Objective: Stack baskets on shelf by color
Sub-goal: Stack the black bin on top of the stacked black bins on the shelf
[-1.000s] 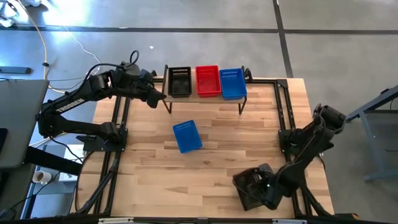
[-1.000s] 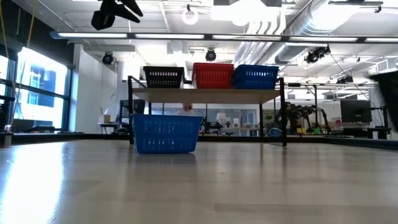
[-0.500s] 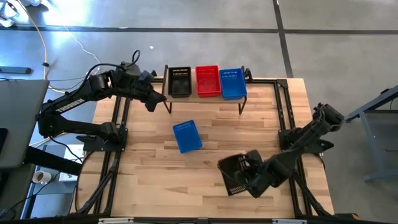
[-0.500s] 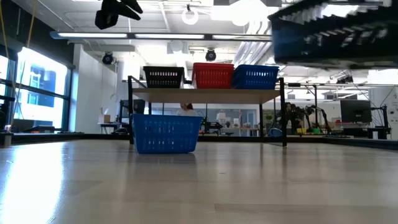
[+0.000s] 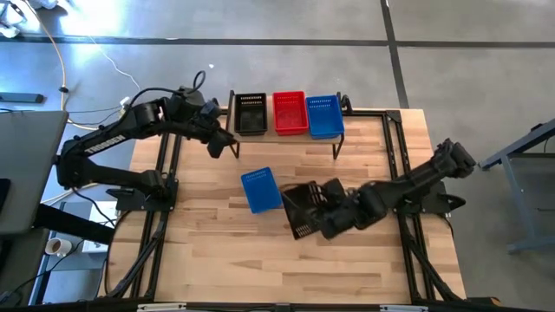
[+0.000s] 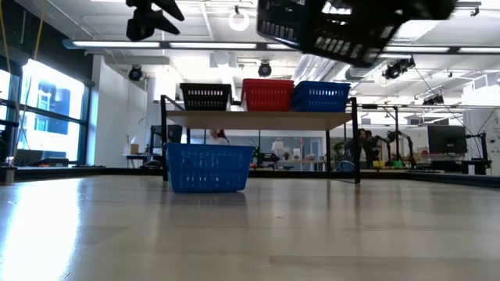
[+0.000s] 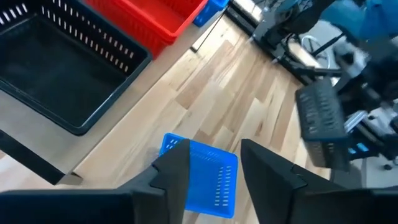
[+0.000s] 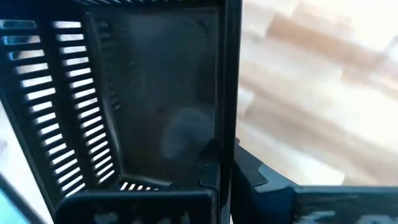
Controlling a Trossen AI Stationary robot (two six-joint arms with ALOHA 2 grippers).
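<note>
Holding: right gripper (image 5: 334,211) is clamped on a black basket (image 5: 301,208), mid-frame in high view, up off the table.
Left gripper (image 5: 224,144): upper left, fingers apart, holding nothing.
Shelf (image 5: 286,136): top center w/ black, red, blue baskets.
Blue basket (image 5: 260,190): on table, center.

A white cable (image 5: 82,39) trails across the grey floor (image 5: 468,61).

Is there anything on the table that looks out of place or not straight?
Only small things. The loose blue basket sits slightly askew on the table, below the shelf. The right gripper carries a black basket tilted in the air. Nothing looks spilled or damaged.
</note>
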